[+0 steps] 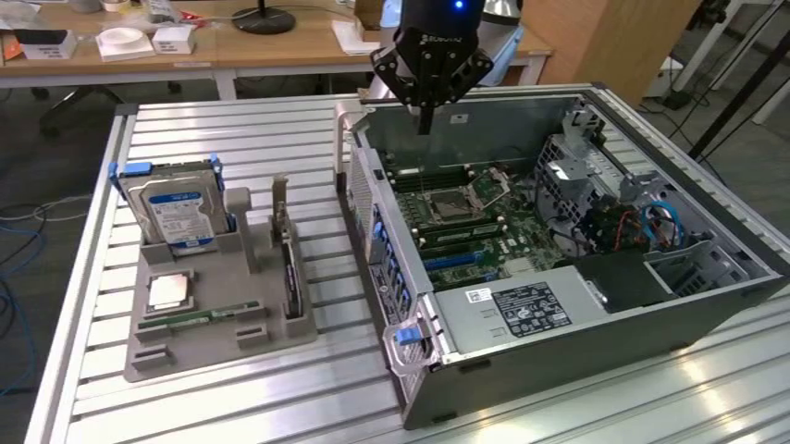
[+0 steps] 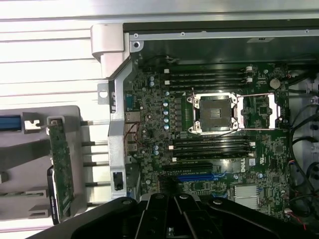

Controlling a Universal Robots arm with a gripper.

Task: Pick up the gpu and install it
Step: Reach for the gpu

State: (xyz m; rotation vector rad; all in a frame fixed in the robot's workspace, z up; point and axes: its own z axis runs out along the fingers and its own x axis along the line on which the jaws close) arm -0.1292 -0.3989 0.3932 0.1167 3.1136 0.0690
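My gripper [image 1: 426, 118] is closed, holding nothing, above the computer case [image 1: 593, 365]. The gpu [image 1: 291, 268] stands in the grey holder [image 1: 203, 347], well apart, on the exterior view's left.

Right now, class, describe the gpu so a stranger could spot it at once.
To the exterior view's left of the open computer case sits a grey holder tray. The gpu stands on edge along the tray's side nearest the case. Unlike the boxy hard drive, it is a thin dark card.
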